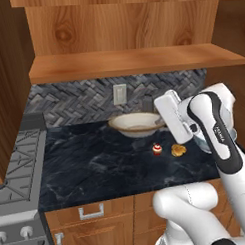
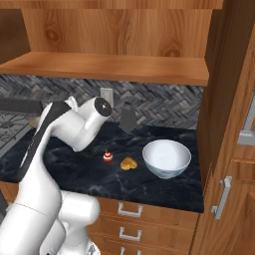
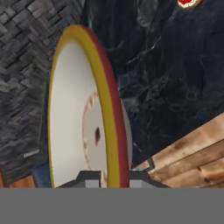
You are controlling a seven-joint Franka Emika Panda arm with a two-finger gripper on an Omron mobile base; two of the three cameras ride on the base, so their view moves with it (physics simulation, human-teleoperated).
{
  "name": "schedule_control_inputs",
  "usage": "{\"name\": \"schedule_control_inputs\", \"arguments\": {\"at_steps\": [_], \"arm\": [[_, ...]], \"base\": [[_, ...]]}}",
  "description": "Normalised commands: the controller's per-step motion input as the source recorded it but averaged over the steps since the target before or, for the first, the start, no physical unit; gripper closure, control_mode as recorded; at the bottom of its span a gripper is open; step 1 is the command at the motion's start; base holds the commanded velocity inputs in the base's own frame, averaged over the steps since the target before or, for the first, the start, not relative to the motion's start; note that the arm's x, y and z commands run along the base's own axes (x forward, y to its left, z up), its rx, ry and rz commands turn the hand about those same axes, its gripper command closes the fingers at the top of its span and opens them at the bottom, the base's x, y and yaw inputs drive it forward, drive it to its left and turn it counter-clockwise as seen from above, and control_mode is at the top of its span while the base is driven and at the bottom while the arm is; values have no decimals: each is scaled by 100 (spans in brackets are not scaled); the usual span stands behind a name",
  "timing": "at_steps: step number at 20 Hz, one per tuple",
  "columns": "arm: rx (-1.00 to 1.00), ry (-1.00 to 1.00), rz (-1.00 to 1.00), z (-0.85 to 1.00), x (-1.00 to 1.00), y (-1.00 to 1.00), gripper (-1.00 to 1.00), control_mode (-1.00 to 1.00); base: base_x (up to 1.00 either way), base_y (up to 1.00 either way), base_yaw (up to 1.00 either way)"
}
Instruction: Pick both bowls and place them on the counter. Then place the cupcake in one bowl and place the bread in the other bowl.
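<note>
Hand view: a bowl with a yellow and red rim [image 3: 87,113] is gripped at its rim by the claw [image 3: 113,176], whose fingers are closed on it. Seen from the left base view, this bowl [image 1: 137,124] is at the back of the dark table [image 1: 96,165]. A cupcake [image 2: 107,158] and bread [image 2: 128,163] lie close together, beside a white bowl [image 2: 166,157].
</note>
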Motion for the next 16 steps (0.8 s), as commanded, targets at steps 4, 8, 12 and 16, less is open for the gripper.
{"name": "schedule_control_inputs", "arguments": {"at_steps": [4,8,12,16], "arm": [[0,7,21,-73,0,2,100,-100],[-1,0,19,-63,0,5,100,-100],[0,0,20,-42,2,3,100,-100],[-1,0,10,-27,0,0,100,-100]], "base": [[0,0,0],[0,0,0],[0,0,0],[0,0,0]]}}
